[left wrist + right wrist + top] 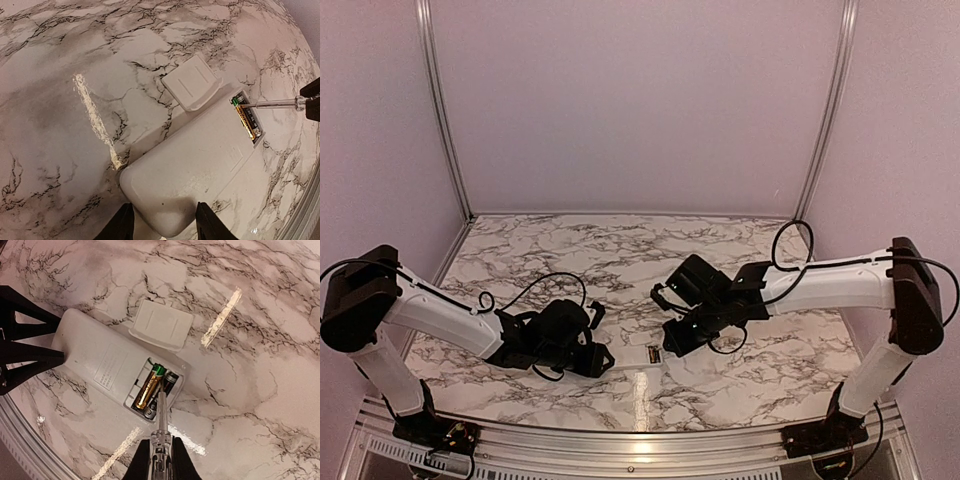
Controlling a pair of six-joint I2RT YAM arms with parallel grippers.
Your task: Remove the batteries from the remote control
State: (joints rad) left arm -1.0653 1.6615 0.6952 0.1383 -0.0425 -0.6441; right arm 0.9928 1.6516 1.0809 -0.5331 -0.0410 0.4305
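The white remote control (195, 170) lies back-up on the marble table, its battery bay open. My left gripper (165, 220) is closing on its near end, one finger at each long edge. In the bay sit two batteries: a gold-orange one (150, 387) and a dark one (169, 382). My right gripper (160, 447) is shut on a thin pale stick (162, 415), whose tip rests between the two batteries. The detached white back panel (162, 325) lies flat beside the bay. From above, the gold battery (651, 354) shows between the left gripper (592, 358) and the right gripper (675, 345).
The table's metal front rail (640, 440) runs just in front of the remote. Pale walls with metal corner posts (445, 110) close the back and sides. Bright glare streaks (220, 317) cross the marble near the panel.
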